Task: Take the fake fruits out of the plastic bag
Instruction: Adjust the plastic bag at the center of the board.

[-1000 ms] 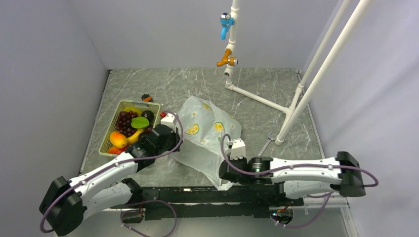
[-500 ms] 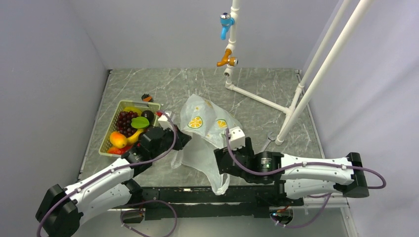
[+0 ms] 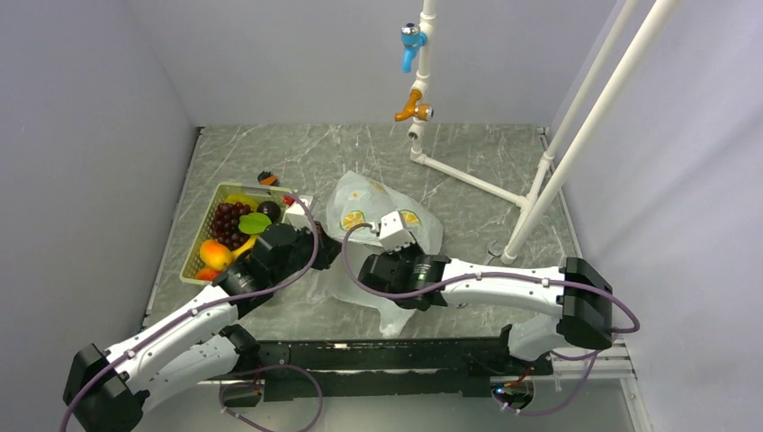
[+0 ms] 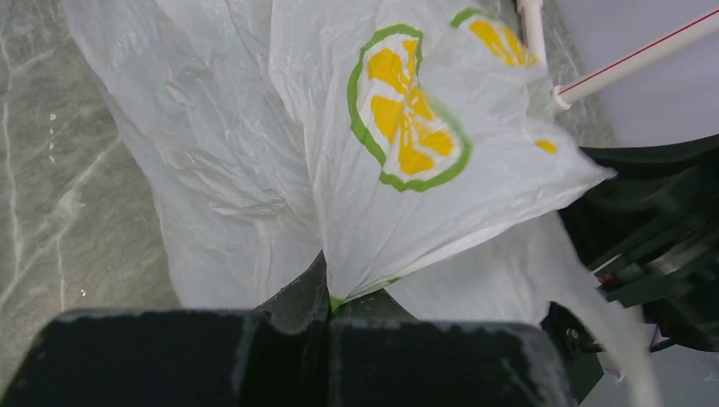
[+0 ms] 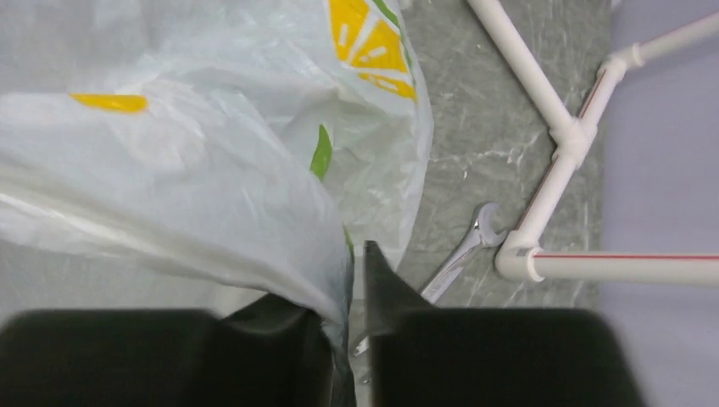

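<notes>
Here, you are looking down on a grey marbled table (image 3: 297,153) with both arms reaching in towards its middle. A thin, crinkly, translucent white plastic bag (image 3: 382,209), printed with yellow lemon slices and green leaves, is sitting bunched at the centre of the table. A loose tail of it is trailing towards the near edge.

Your left gripper (image 4: 327,292) is clamping narrowly on a fold of the plastic bag. The film is fanning up and away from the black fingertips, and one lemon slice print is showing just above them. Your right gripper (image 5: 354,284) is pinching another edge of the bag, its jaws standing almost together with the film caught between them. From above, the two wrists are lying close together on the near side of the bag.

Glossy plastic fake fruits are resting in a pale yellow rectangular mesh basket (image 3: 196,241) to the left of the bag, just beyond the left arm. Among them are a bunch of purple grapes (image 3: 229,220), a round orange fruit (image 3: 214,253) and a yellow banana (image 3: 241,199). You cannot tell from any view whether any fruit is lying inside the bag.

A silver wrench (image 5: 462,252) is lying on the table to the right of the bag, beside a white pipe frame (image 3: 468,182)
</notes>
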Controlling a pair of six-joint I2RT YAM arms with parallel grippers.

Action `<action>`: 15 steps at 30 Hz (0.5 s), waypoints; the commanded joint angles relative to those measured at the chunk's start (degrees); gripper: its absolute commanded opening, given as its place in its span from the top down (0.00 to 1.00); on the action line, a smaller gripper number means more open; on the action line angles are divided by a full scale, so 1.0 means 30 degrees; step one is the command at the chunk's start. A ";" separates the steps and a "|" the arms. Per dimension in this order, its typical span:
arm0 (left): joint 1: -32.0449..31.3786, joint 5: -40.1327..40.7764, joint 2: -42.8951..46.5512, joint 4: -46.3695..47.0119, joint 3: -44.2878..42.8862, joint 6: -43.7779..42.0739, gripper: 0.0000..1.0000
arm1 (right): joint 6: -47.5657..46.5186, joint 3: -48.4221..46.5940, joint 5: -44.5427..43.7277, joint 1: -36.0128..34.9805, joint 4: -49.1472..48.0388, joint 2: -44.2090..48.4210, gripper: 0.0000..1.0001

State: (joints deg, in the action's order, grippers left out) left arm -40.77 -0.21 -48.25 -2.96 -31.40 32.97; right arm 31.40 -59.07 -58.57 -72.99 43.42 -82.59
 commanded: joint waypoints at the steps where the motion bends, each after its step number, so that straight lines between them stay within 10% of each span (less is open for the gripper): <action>1: 0.0080 0.1029 0.0408 -0.0906 -0.0638 -0.0279 1.00 | -0.1114 -0.0410 -0.1520 0.0083 0.0942 0.1957 0.95; 15: 0.0065 0.1013 0.0553 -0.2211 -0.1669 -0.0579 0.99 | 0.0126 0.1718 0.2710 -0.0383 0.1123 0.4157 1.00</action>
State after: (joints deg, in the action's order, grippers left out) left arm -41.12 -1.80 -47.11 -3.57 -31.05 33.87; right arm 30.81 -54.87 -51.09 -74.35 45.71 -70.61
